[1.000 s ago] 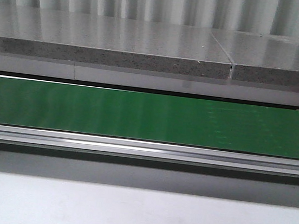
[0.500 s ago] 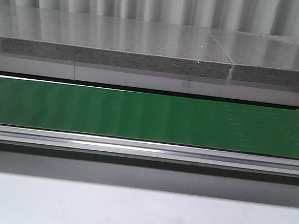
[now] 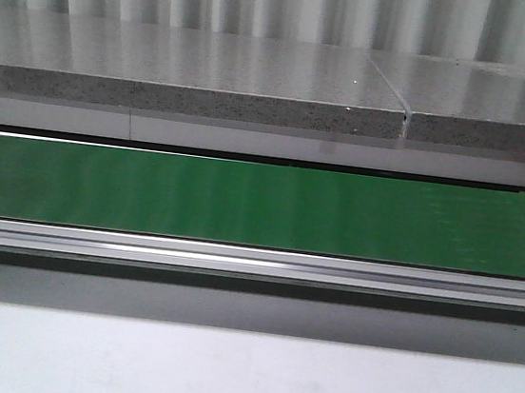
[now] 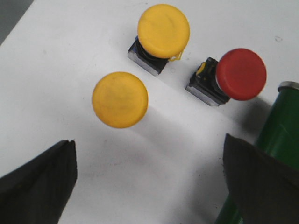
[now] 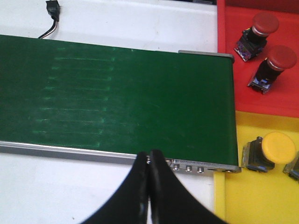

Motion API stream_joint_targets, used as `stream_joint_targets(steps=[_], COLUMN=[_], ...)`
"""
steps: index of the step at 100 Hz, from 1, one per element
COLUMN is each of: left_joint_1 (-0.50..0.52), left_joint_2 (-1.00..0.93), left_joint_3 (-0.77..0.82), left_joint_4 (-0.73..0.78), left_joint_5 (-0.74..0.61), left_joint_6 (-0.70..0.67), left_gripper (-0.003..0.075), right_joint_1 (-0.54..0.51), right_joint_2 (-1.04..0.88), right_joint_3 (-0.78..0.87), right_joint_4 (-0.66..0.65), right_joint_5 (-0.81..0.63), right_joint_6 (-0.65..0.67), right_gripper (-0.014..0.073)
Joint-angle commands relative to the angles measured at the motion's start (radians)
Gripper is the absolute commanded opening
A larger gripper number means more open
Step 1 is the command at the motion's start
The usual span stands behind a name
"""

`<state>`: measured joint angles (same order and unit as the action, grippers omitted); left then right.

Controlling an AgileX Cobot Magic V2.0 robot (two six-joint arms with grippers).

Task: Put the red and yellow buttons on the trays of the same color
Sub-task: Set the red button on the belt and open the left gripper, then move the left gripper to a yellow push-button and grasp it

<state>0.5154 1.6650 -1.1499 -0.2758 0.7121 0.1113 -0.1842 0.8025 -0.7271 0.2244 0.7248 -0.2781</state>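
While the left claw (image 4: 149,186) gapes, three buttons (image 4: 120,99) lie below.

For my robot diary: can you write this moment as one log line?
left gripper: open over two yellow buttons, one red | right gripper: shut, empty | green belt: bare

We see even, bright overhead light: glare streaks the green belt (image 3: 261,206), soft shadows trail the buttons toward five o'clock, and the near fingers (image 4: 39,186) blur darkly.
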Motion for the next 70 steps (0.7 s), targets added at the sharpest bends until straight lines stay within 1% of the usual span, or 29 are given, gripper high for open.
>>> stream_joint_targets(steps=[1,17,45,70], left_joint_1=[0.002,0.003,0.019,0.02], left_joint_2=[-0.003,0.047,0.117,0.173], left_joint_3=[-0.061,-0.102,-0.154,-0.162], left_joint_4=[0.001,0.048,0.045,0.045], left_joint_5=[-0.028,-0.019,-0.024,-0.03], left_joint_6=[-0.013,-0.046,-0.048,-0.048], left_gripper=[0.06,0.06,0.06,0.06], right_joint_1=[0.005,0.005,0.005,0.005], right_joint_2=[-0.008,-0.008,-0.008,-0.008], right_joint_3=[-0.027,-0.027,-0.027,-0.027], right_joint_4=[0.004,0.004,0.004,0.004], right_joint_5=[-0.052,-0.052,-0.052,-0.052], right_joint_6=[-0.008,-0.008,-0.008,-0.008], right_gripper=[-0.0067,-0.0067,-0.0067,-0.0067])
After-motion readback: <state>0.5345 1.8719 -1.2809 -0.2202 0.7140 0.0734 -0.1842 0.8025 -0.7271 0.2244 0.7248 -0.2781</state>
